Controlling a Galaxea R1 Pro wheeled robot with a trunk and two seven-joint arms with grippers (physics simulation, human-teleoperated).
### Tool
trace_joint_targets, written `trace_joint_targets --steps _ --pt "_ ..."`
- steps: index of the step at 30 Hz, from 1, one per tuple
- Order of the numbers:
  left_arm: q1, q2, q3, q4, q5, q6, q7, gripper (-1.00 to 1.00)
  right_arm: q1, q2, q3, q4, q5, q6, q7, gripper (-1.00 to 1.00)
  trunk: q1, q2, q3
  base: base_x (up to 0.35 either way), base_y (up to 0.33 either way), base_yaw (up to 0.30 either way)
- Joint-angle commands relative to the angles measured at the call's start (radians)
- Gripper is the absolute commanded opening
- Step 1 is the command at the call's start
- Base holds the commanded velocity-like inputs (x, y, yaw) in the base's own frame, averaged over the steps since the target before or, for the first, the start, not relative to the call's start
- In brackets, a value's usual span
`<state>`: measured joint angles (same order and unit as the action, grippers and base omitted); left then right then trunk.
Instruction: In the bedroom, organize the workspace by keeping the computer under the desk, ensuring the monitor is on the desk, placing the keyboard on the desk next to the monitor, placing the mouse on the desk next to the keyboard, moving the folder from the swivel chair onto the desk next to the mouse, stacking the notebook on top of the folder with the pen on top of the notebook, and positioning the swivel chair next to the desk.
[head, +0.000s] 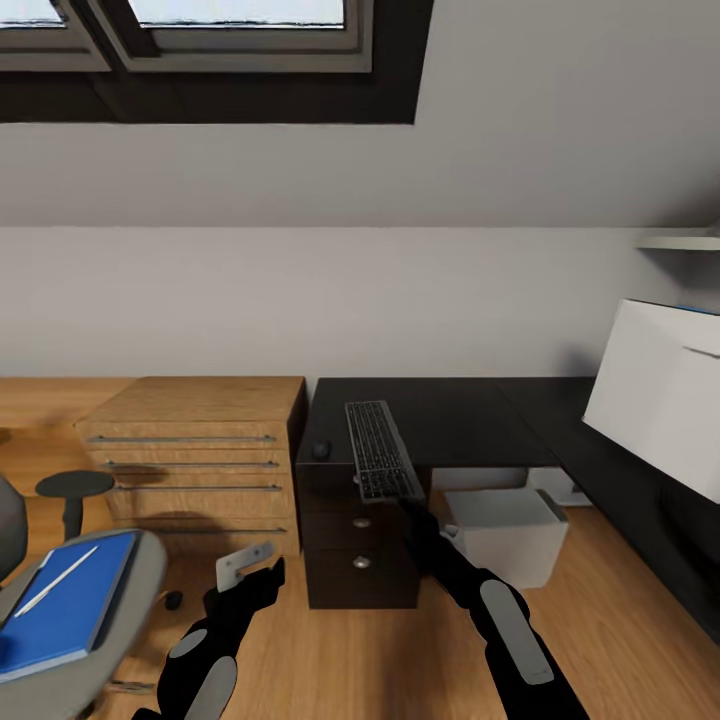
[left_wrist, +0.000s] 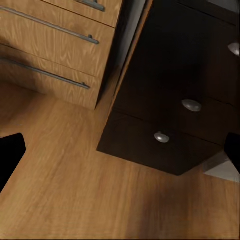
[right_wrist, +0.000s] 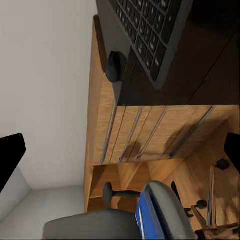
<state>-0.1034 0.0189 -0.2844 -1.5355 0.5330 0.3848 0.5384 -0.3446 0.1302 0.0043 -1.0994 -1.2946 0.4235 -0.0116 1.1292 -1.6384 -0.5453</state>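
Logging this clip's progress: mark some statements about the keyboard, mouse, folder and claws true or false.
1. The keyboard lies on the desk. True.
2. The mouse is on the floor. False: it sits on the desk, left of the keyboard.
3. The folder lies on the swivel chair. True.
4. The computer stands on top of the desk. False: it stands on the floor under it.
5. The left claw holds the folder. False: it is open and empty.

keyboard (head: 381, 450) on desk (head: 470, 420), mouse (head: 321, 450) left of it.
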Motion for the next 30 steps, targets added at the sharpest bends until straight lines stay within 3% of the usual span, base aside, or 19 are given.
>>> trace_joint_targets --steps 1,6,9,14,17,22,24,25,28,30 --pt "-0.001 0.001 -0.002 -0.002 0.008 0.002 0.009 1.0 0.0 0.0 -0.001 0.0 -0.004 0.003 -0.001 1.0 -0.001 -0.001 -0.001 -0.327 -0.144 0.0" --pt "-0.001 0.002 -0.002 -0.002 0.01 0.004 0.009 1.0 0.0 -0.003 -0.003 0.001 0.038 0.003 -0.001 1.0 -0.001 -0.001 -0.001 -0.313 -0.171 0.0" --pt "-0.001 0.002 -0.002 0.0 0.011 0.006 0.009 1.0 0.007 -0.031 -0.004 0.006 0.055 0.003 -0.002 1.0 -0.001 -0.001 -0.001 -0.222 -0.136 0.0" --pt "0.014 0.003 -0.002 0.031 0.008 0.001 0.009 1.0 0.065 -0.05 -0.003 -0.006 0.08 0.003 0.001 1.0 -0.001 -0.001 -0.001 -0.05 -0.031 0.0" --pt "0.03 0.003 -0.002 0.055 0.007 -0.001 0.009 1.0 0.095 -0.051 -0.002 -0.011 0.129 0.003 0.004 1.0 -0.005 0.006 0.002 -0.013 -0.008 0.0" --pt "0.045 0.003 -0.003 0.112 0.004 -0.003 0.006 1.0 0.147 -0.051 -0.001 -0.009 0.245 0.002 0.004 1.0 -0.024 0.041 0.018 -0.004 -0.003 0.0" --pt "0.049 0.002 -0.004 0.151 0.003 -0.004 0.005 1.0 0.17 -0.051 -0.001 -0.005 0.319 0.001 0.002 1.0 -0.031 0.055 0.024 -0.001 -0.001 0.0" --pt "0.052 0.002 -0.009 0.189 0.003 -0.004 0.005 1.0 0.189 -0.051 -0.001 0.003 0.401 -0.001 0.0 1.0 -0.035 0.062 0.027 0.0 0.0 0.0" --pt "0.053 0.001 -0.022 0.242 0.001 -0.005 0.007 1.0 0.208 -0.052 -0.001 0.028 0.518 -0.024 -0.002 1.0 -0.047 0.083 0.037 0.0 0.0 0.0" --pt "0.054 0.001 -0.048 0.295 0.0 -0.009 0.008 1.0 0.218 -0.051 -0.001 0.087 0.641 -0.091 -0.004 1.0 -0.054 0.097 0.043 0.0 0.0 0.0"
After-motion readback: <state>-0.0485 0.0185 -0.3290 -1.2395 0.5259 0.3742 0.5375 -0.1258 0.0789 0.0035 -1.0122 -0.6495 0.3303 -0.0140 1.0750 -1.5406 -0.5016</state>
